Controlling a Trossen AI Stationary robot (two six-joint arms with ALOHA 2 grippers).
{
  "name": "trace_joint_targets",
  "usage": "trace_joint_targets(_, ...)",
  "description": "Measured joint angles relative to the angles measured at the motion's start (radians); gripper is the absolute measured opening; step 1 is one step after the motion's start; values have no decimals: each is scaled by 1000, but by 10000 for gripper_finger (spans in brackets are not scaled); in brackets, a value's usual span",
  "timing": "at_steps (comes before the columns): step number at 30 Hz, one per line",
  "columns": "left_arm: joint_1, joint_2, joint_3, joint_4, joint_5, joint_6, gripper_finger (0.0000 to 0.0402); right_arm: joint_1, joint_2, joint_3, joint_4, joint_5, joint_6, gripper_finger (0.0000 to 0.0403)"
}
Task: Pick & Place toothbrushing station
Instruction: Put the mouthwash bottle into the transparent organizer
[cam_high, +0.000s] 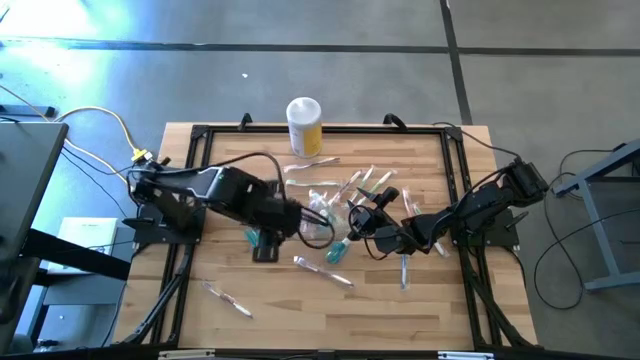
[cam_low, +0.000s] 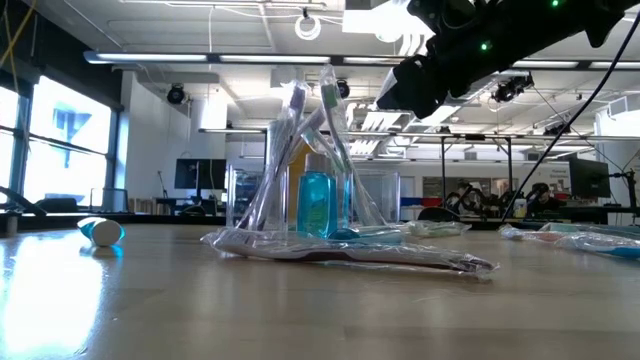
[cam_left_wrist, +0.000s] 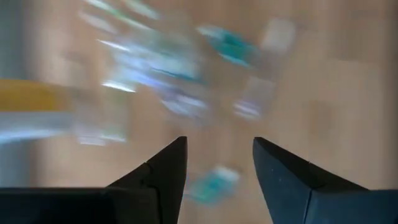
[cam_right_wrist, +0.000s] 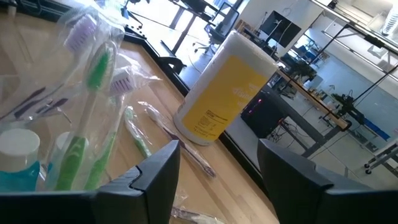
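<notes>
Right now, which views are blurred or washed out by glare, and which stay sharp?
Left wrist view: heavily blurred, with only the fingers crisp. High view: bright glare on the floor at upper left, left gripper smeared. Low view: window light reflects off the table; the wrapped toothbrushes are sharp. Right wrist view: sharp on the yellow jar.

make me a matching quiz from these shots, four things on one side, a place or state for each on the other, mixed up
Things:
1. yellow jar
2. left gripper
3. wrapped toothbrush
4. blue bottle

Place or state:
A. lies alone near the table's front left
B. upright at the table's far edge
C. open, nothing between its fingers
D. stands inside clear plastic among upright toothbrushes

Pairs: 1-B, 2-C, 3-A, 4-D
</notes>
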Motion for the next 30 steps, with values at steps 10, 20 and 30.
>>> trace_joint_targets(10,-148,-34,-214,7,108,-56,175,0,0,0,0,-1,0,208)
trace_joint_targets(20,-195,-31,-630,148,25,110,175,0,0,0,8,-2,0,208)
trace_joint_targets(30,-94,-31,-827,394,17,269,175,-6,0,0,15,-5,3,208)
